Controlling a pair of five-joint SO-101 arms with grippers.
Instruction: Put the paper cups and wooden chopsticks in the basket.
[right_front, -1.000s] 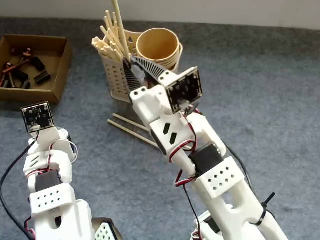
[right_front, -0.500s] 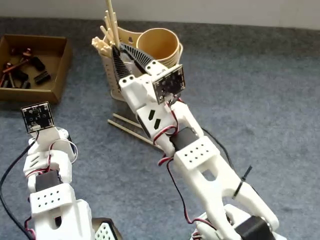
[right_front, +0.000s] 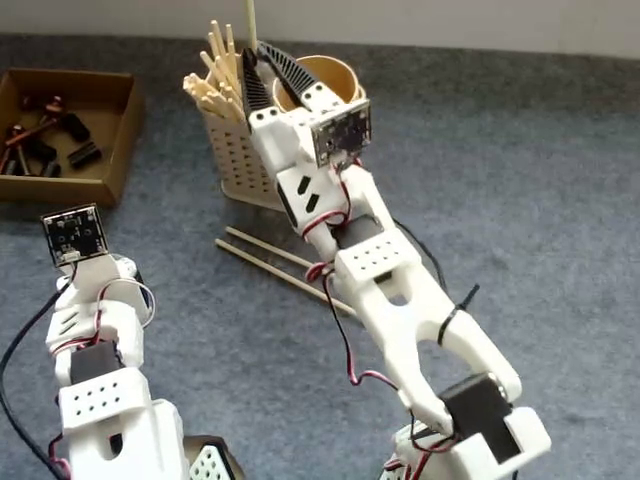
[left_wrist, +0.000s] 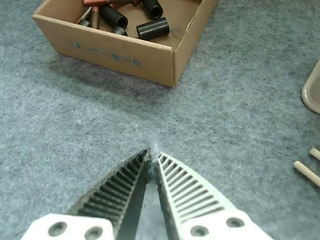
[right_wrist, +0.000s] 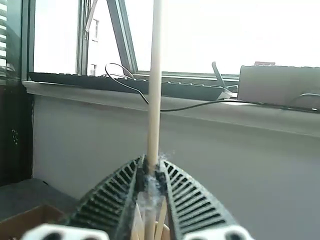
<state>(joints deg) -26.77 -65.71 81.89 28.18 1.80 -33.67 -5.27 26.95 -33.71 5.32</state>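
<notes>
I'm looking down on a grey, carpet-like counter (right_front: 560, 200). The right arm (right_front: 400, 300) is stretched out across it to the far side, while the left arm (right_front: 95, 370) sits folded near the front edge.

At the far left stands an open cardboard box (right_front: 125, 140) with small dark parts (right_front: 45, 140) in it. The left wrist view shows it just ahead of that arm. To the right of the box, well apart from it, the perforated cream basket (right_front: 240, 165) stands upright. The paper cups (right_front: 338, 68) are nested in its right side, and a bundle of chopsticks (right_front: 212, 85) stands on end in its left side.

The right tool (right_front: 254, 50) hangs above the basket's rim, pinched tight on a single chopstick (right_front: 250, 15) that points straight up; through its own camera I see the stick clamped between the tips. The left tool (left_wrist: 151, 156) hovers low over bare carpet, its tips meeting with nothing between them.

On the counter in front of the basket lie two chopsticks (right_front: 265, 258), side by side and partly hidden under the right arm.
</notes>
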